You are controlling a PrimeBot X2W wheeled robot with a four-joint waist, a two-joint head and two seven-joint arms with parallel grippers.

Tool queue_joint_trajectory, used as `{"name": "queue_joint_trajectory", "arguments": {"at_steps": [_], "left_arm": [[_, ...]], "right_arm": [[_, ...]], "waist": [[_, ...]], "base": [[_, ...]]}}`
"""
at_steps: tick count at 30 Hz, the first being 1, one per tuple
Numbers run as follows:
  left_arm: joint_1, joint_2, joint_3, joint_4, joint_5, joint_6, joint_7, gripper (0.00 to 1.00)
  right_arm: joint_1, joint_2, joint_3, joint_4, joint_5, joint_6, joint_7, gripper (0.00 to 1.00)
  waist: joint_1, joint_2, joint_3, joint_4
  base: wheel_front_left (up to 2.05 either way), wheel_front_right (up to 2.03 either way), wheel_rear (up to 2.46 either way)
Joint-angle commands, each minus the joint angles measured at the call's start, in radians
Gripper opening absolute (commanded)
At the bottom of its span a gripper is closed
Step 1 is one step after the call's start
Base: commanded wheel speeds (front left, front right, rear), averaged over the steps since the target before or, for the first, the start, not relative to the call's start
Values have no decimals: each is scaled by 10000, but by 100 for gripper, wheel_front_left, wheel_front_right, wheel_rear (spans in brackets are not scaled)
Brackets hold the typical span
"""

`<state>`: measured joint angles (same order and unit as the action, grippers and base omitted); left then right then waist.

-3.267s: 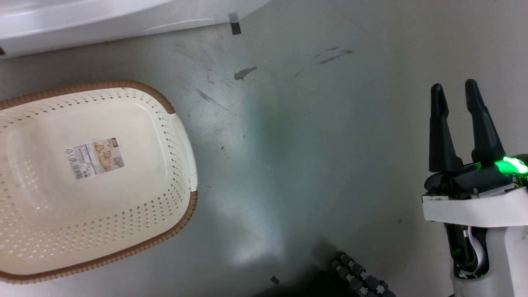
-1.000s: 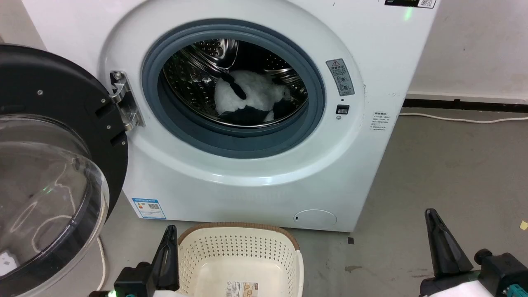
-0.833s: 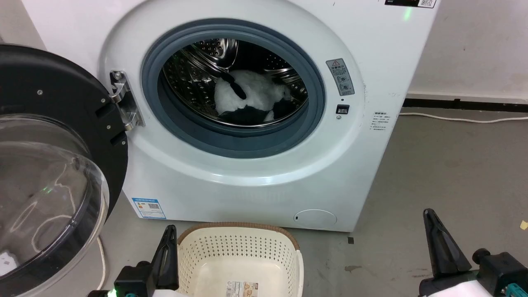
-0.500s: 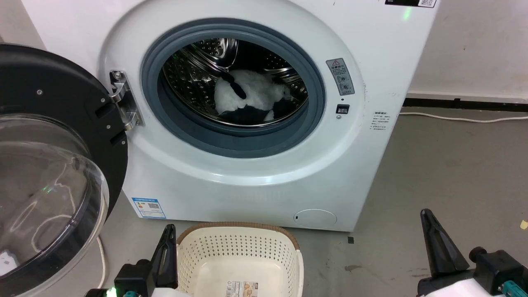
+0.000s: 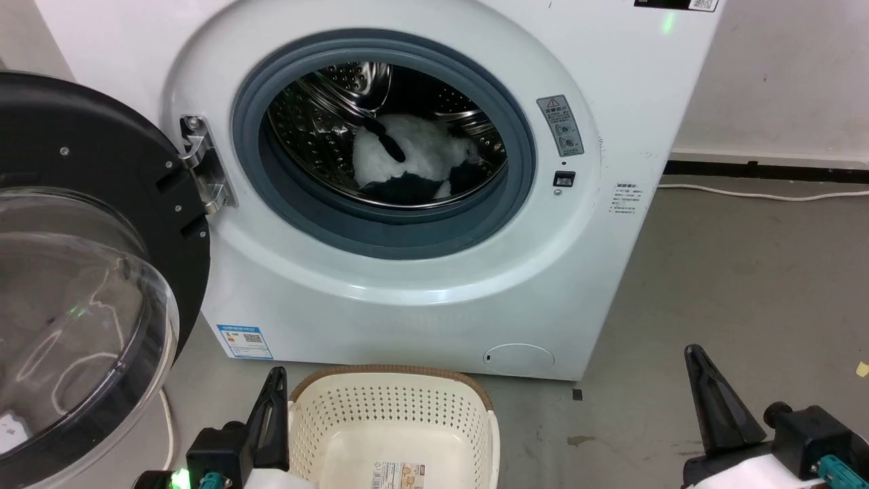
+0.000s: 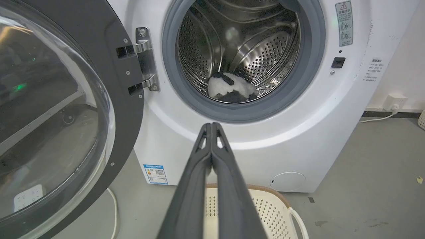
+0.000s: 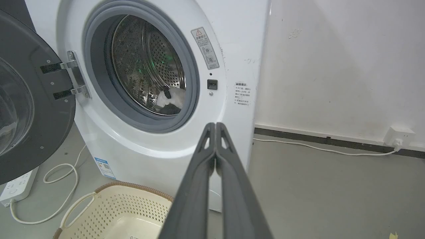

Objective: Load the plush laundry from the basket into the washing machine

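While its black-framed door [image 5: 88,170] stands wide open on the left-hand hinge, the washing machine [image 5: 421,305] shows the plush laundry [image 5: 414,159] lying low in the steel drum [image 6: 262,56], behind the grey gasket [image 5: 380,238]. The basket [image 5: 394,401] sits on the floor [image 5: 733,272] just before the machine, between the left gripper [image 6: 211,127] and the right gripper [image 7: 215,127]. Each gripper has its fingers pressed together, and both are well short of and below the plush. A power strip [image 7: 16,187] and white cable [image 7: 59,186] lie beneath the door. The warning label [image 5: 560,125], blue sticker [image 5: 244,341] and basket sticker [image 5: 400,474] carry print too small to read.
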<state>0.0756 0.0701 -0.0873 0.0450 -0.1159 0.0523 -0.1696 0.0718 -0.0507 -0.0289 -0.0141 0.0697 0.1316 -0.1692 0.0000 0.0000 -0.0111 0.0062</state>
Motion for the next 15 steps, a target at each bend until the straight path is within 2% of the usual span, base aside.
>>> {"name": "queue_joint_trajectory", "arguments": {"at_steps": [1,15], "left_arm": [[-199,-53,36,-58,74,-33,51,0],[-295,-79,182,-126,262,-118,336,0]], "right_arm": [[-165,2,8,22,-72,-3,37,0],[-261,2,57,43,-181,-4,324,0]], "waist": [[0,0,1,-1],[0,0,20,-11]], "base": [[0,0,0],[0,0,0]]}}
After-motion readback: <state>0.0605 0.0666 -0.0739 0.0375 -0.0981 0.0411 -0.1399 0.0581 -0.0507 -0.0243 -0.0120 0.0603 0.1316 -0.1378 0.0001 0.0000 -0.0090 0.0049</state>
